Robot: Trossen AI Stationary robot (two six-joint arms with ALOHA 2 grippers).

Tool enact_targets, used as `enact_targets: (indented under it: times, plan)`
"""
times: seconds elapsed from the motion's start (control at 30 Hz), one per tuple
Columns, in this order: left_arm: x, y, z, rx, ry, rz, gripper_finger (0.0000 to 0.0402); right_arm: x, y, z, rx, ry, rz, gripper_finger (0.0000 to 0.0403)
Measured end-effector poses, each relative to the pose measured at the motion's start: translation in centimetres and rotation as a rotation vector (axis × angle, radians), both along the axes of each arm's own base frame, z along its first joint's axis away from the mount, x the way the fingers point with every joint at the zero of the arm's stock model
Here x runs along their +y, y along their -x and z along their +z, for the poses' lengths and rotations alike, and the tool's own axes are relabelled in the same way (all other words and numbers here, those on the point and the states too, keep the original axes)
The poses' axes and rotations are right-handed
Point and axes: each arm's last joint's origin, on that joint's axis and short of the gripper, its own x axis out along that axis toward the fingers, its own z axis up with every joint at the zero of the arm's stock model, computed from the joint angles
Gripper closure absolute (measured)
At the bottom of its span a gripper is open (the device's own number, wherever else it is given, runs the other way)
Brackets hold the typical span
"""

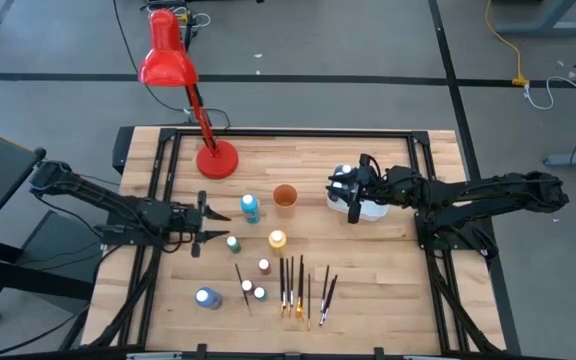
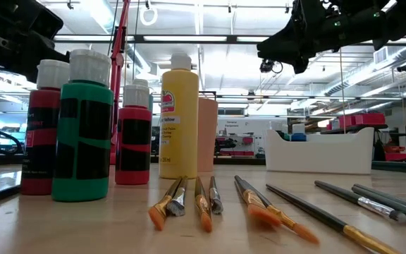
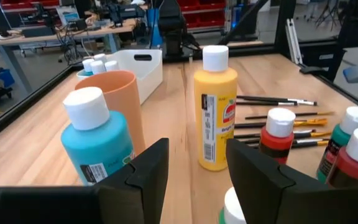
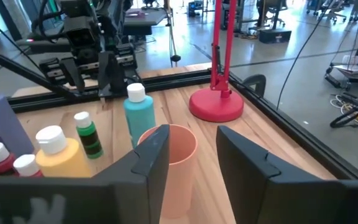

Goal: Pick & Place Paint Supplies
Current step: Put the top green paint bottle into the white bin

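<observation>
The paint bottles (image 1: 251, 208) and brushes (image 1: 290, 285) lie mid-bench, some bottles already in the white tub (image 1: 367, 208). Right gripper (image 1: 353, 190) hovers over the tub, released; left gripper (image 1: 211, 226), fingers apart and empty, faces the green bottle (image 1: 233, 243), probably its next grasp. Tub contents mostly hidden.

Robotics lab: workbenches (image 3: 55, 34), red storage bins (image 2: 361, 120), ceiling strip lights (image 2: 210, 51).

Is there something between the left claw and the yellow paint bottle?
Yes, the small green bottle. The left claw is open and faces the yellow paint bottle with that green bottle between them. The blue bottle and orange cup stand to one side.
</observation>
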Motion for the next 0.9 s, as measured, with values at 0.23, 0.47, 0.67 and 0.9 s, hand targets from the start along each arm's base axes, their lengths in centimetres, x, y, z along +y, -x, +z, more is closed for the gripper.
enact_targets:
  times: [0.23,0.47,0.67,0.9]
  plan:
    - [-0.1,-0.2,-0.4,0.034,0.026,0.006,0.0230,0.0,0.0,0.0,0.000,0.000,0.000,0.0274]
    - [-0.2,-0.4,-0.8,0.063,0.047,0.001,0.0230,0.0,0.0,0.0,0.001,0.001,-0.001,0.0274]
    - [-0.3,-0.7,-0.9,0.068,0.047,-0.021,0.0230,0.0,0.0,0.0,0.001,0.001,-0.001,0.0274]
    - [-0.4,-0.9,-1.2,0.086,0.042,-0.020,0.0230,0.0,0.0,0.0,0.001,0.001,-0.001,0.0274]
